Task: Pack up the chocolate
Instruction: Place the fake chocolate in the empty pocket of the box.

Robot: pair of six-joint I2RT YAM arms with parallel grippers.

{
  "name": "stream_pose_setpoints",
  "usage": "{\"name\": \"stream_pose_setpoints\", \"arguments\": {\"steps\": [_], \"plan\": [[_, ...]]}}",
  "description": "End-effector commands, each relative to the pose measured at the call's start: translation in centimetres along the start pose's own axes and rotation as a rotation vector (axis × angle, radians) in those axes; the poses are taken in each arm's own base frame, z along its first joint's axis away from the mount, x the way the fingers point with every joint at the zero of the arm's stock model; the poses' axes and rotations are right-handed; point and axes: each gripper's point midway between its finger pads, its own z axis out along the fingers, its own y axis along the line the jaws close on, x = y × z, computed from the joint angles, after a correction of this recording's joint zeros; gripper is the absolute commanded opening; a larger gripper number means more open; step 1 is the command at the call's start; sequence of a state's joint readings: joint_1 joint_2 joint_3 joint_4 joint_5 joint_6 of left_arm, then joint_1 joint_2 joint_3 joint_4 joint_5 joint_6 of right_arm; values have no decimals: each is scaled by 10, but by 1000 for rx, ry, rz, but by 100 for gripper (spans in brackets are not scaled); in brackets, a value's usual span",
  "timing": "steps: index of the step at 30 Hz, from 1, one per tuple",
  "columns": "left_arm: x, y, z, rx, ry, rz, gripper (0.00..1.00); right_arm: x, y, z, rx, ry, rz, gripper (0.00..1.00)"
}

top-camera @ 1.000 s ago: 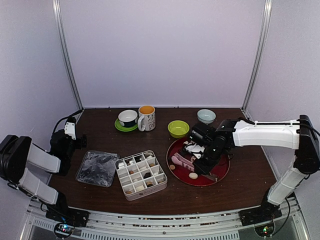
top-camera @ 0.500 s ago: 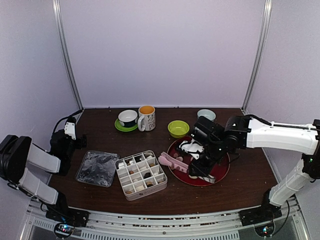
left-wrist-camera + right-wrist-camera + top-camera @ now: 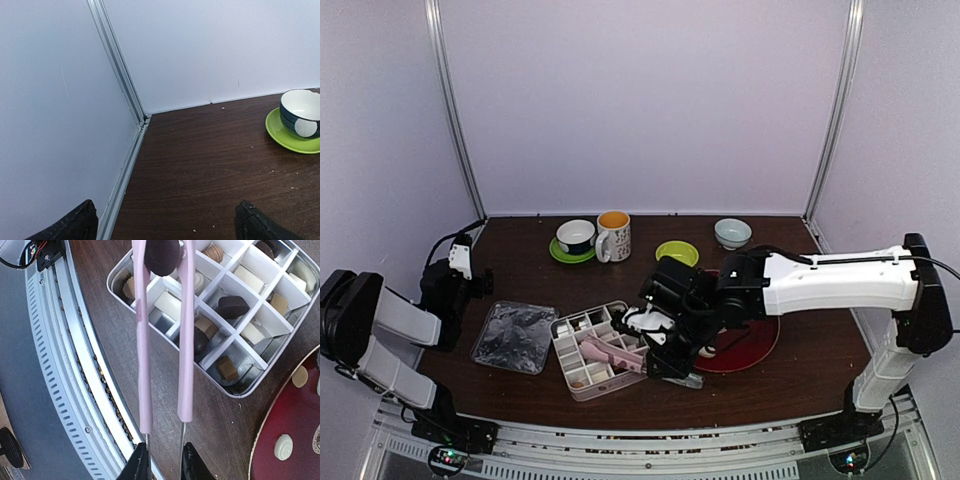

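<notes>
Spanning the bench [image 3: 810, 382], the right arm [image 3: 830, 275] is reaching across to the divided box [image 3: 610, 388], while the left arm [image 3: 405, 322] is resting at the far left, the left jaws standing wide apart and empty. The right jaws are clamping the handle end of the pink tongs [image 3: 186, 340], whose long arms are running straight away from the wrist and pointing out over the box. You are carrying one dark chocolate [image 3: 161, 255] pinched between the tong tips, hanging above the cells near one corner of the box and not yet inside any. The picture's edge is cropping this rounded piece, so you cannot tell which way its long axis is lying. You are risking a slip. A rounded piece squeezed between smooth tips may squirt out sideways. It may also land in a cell that another chocolate is already filling, should you lower off-centre or snag a divider.
</notes>
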State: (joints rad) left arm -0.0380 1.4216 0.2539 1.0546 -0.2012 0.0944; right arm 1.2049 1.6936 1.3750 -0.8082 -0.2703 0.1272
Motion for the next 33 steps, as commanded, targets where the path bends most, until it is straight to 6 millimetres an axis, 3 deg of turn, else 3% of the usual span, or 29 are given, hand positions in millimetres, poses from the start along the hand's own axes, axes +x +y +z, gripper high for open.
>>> {"name": "stream_pose_setpoints", "arguments": {"steps": [1, 9, 21, 33], "plan": [[-18, 7, 3, -25, -64, -27, 98, -34, 19, 3, -38, -84, -21, 23], [-18, 8, 3, -27, -65, -27, 98, -41, 15, 23, 2, -62, -15, 24], [-18, 7, 3, -25, -64, -27, 98, -42, 7, 28, 48, -37, -33, 26], [-18, 7, 3, -26, -63, -26, 98, -46, 8, 26, 46, -48, -37, 34]]}}
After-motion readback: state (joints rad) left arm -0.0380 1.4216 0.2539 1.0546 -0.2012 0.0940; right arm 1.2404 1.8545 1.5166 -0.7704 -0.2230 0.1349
